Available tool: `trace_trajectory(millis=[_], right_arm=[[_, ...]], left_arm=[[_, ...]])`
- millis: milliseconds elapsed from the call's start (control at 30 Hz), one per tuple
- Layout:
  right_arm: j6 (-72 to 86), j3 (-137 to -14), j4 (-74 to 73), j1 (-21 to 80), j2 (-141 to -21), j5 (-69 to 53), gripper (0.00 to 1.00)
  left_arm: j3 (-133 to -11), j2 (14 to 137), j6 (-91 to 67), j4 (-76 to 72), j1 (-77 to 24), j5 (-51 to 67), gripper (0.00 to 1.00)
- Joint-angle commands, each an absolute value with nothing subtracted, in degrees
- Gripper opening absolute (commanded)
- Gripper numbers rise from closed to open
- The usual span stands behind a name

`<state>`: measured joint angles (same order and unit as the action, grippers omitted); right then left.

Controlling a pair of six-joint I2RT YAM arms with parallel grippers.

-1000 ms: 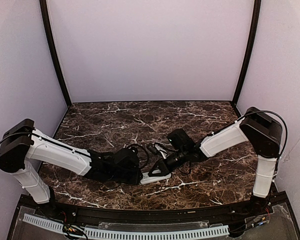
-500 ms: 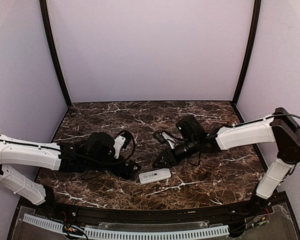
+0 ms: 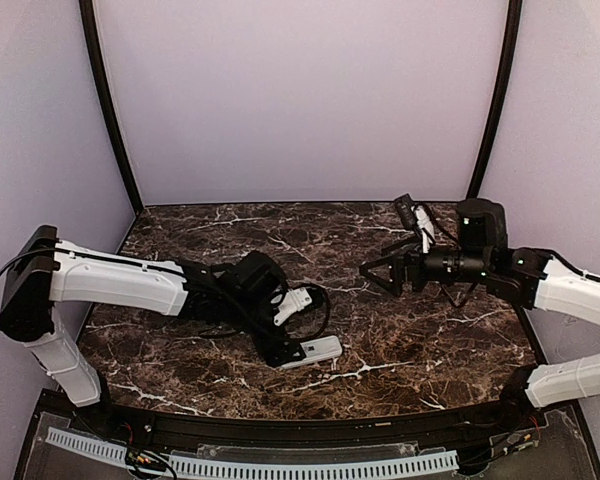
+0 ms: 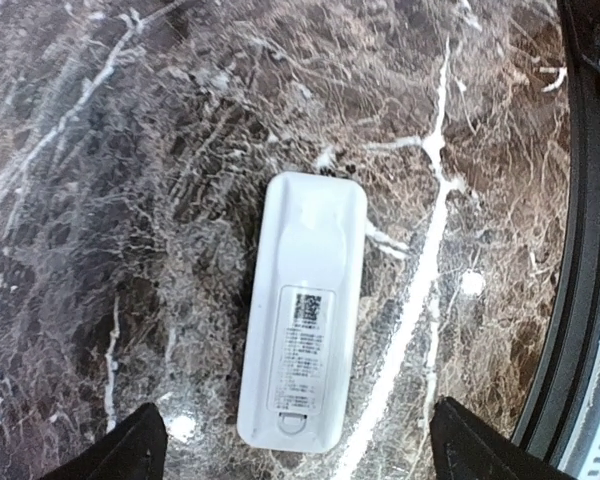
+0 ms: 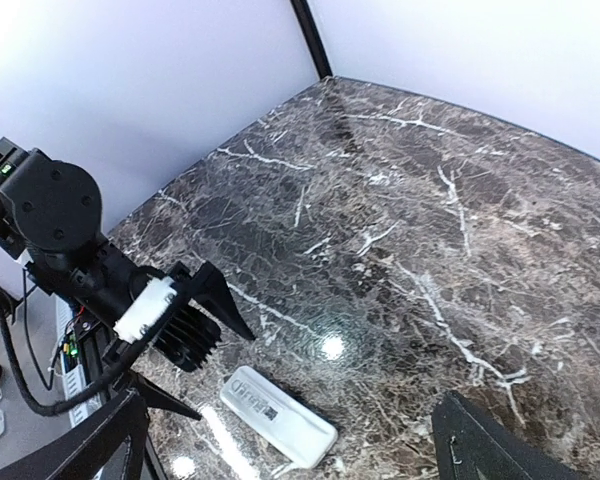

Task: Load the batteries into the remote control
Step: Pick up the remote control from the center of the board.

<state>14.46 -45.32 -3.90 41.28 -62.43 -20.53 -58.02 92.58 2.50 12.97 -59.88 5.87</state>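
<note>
Remote control (image 4: 302,310) released, lying back-up; right jaws withdrawn, open.

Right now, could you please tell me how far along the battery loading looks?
Done, seemingly: the remote control lies back-up on the table, cover shut, no loose batteries visible. In hand: nothing; the left gripper hovers open over it, the right gripper open, farther off. Left: probably nothing, though the inside is hidden.
</note>
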Motion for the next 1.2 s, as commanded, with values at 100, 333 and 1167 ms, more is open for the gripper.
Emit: trace_trajectory(millis=[100, 333, 1167], right_arm=[[14.1, -39.2, -3.8, 39.4, -54.2, -15.6, 0.99], [15.2, -36.0, -2.0, 39.4, -54.5, -19.9, 0.99], [10.6, -36.4, 2.3, 38.2, -53.6, -29.2, 0.99]], left_arm=[[-68.6, 103.6, 12.1, 26.2, -60.1, 9.3, 0.82], [-72.9, 109.1, 13.1, 29.4, -60.8, 7.2, 0.74], [-67.7, 98.6, 10.0, 18.6, -58.3, 14.0, 0.35]])
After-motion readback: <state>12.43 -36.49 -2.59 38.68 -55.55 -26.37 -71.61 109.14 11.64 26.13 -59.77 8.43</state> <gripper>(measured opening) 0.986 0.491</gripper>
